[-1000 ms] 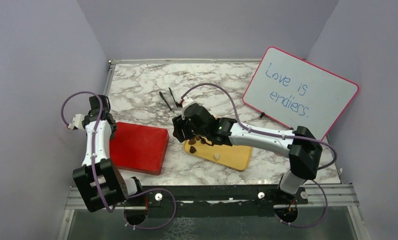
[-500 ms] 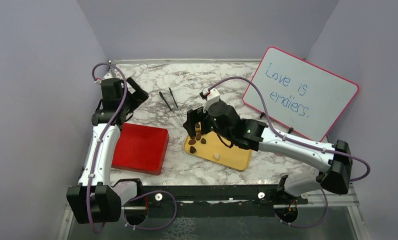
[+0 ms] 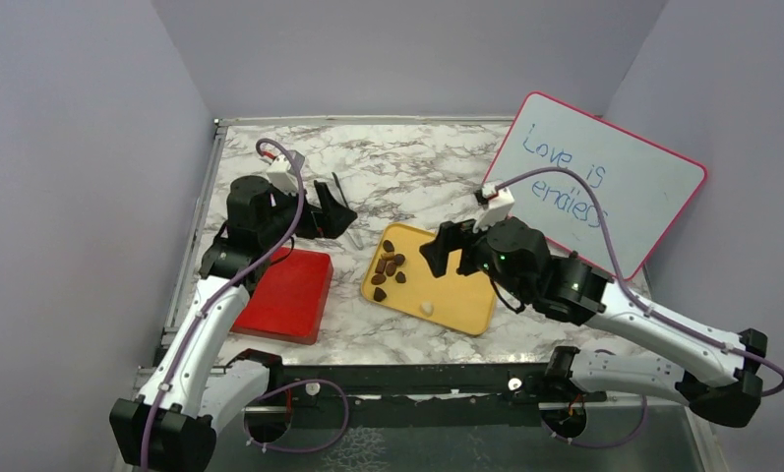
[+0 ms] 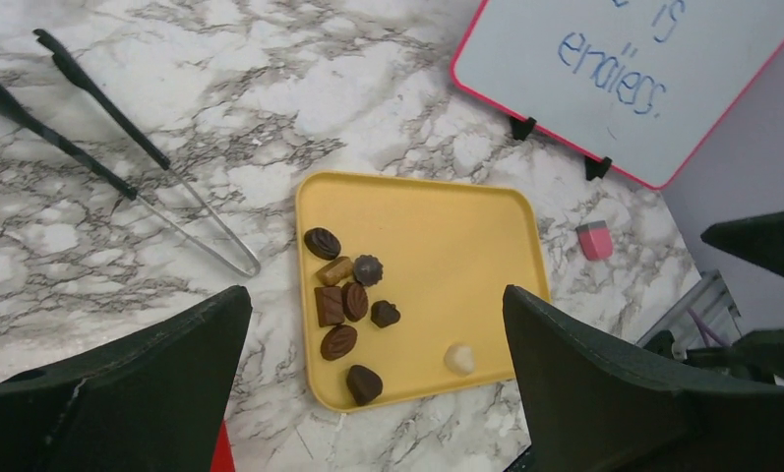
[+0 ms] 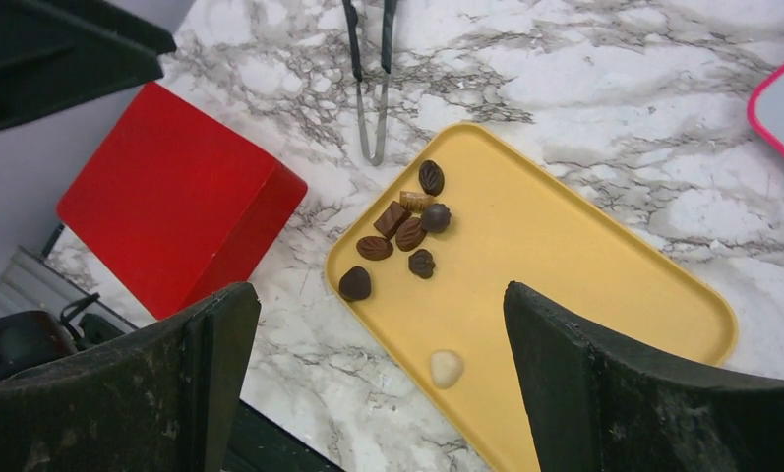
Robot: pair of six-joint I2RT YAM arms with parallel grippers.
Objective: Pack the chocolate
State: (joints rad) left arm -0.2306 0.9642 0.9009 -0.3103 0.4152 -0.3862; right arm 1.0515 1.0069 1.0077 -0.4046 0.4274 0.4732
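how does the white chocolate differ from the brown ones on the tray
The white chocolate is cream and a single piece; the brown chocolates are dark or tan and number eight. The white chocolate lies alone near an edge; the brown chocolates cluster at one end. Both rest on the yellow tray.

Both arms share one build: the left arm (image 3: pixel 199 329) and the right arm (image 3: pixel 663 329) have white shells on the long links and black housings at the joints. The jaws are matte black. The left fingers (image 4: pixel 122 393) and right fingers (image 5: pixel 643 393) are thick wedges with scuffed, dusty faces. Just behind each pair of jaws sits a white plug (image 3: pixel 497 202) marked red, and from it a purple cable (image 3: pixel 548 170) loops back along the arm. Farther behind the right jaws glows a small green light (image 3: pixel 502 259).
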